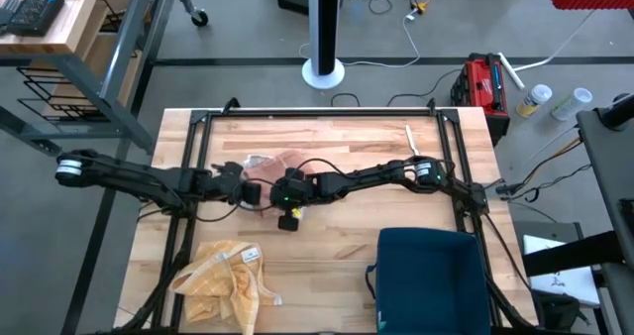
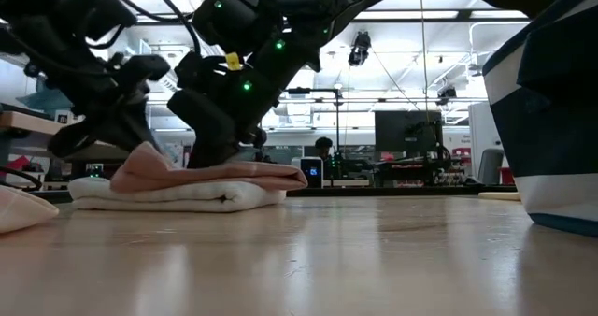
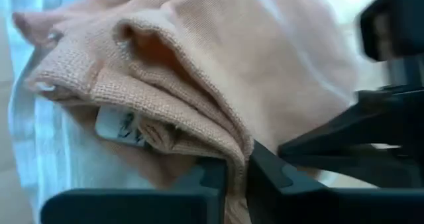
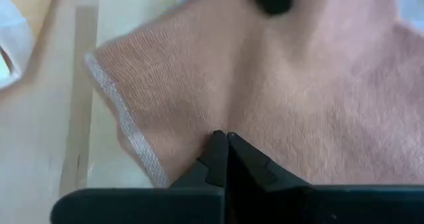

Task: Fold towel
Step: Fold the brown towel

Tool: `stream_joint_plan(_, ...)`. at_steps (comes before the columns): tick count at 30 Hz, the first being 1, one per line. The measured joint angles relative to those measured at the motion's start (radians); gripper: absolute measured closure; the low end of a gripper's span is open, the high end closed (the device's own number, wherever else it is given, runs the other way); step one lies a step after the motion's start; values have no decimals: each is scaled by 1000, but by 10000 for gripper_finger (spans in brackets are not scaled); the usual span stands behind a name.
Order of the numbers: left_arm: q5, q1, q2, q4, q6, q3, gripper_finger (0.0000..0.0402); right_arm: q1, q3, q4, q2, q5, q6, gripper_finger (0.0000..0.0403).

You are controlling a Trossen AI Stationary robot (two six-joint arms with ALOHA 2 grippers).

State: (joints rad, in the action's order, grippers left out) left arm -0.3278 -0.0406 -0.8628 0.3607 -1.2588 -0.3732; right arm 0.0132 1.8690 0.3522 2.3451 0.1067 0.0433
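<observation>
Pink towel [image 1: 269,164], part folded, lying on a flat white cloth [image 2: 177,195] near the middle of the surface [image 1: 337,246], a little toward ten o'clock in the overhead picture. Soft, thin, light knit by the look of it; likely to sag, bunch and slip layer over layer, not to hold a crease. Best taken at a hemmed edge or corner, pinching all layers together. Left pincer [image 3: 235,177] nipping a bunched fold of the pink towel at its nine o'clock side. Right pincer [image 4: 222,148] pressed together, tips down on the cloth at its three o'clock side, seemingly pinning, not gripping. Farther out: yellow cloth [image 1: 226,274] at seven o'clock, dark blue bin [image 1: 428,276] at five o'clock.
</observation>
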Motion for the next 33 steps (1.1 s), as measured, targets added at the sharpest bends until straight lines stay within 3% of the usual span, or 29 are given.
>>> stream_joint_plan(4, -30, 0, 39, 41, 34, -22, 361, 0, 3, 3, -1, 2, 10, 403)
stream_joint_plan(12, -118, 3, 100, 297, 47, -60, 391, 0, 4, 12, -11, 1, 10, 403)
stream_joint_plan(20, -287, 21, 82, 349, 46, -17, 368, 0, 4, 22, -15, -1, 22, 403)
stream_joint_plan(26, -286, 24, 58, 363, 19, -12, 366, 0, 2, 59, -16, 26, 43, 403)
stream_joint_plan(33, -217, 25, 79, 407, 13, -24, 348, -17, 1, 102, -59, 25, 61, 403)
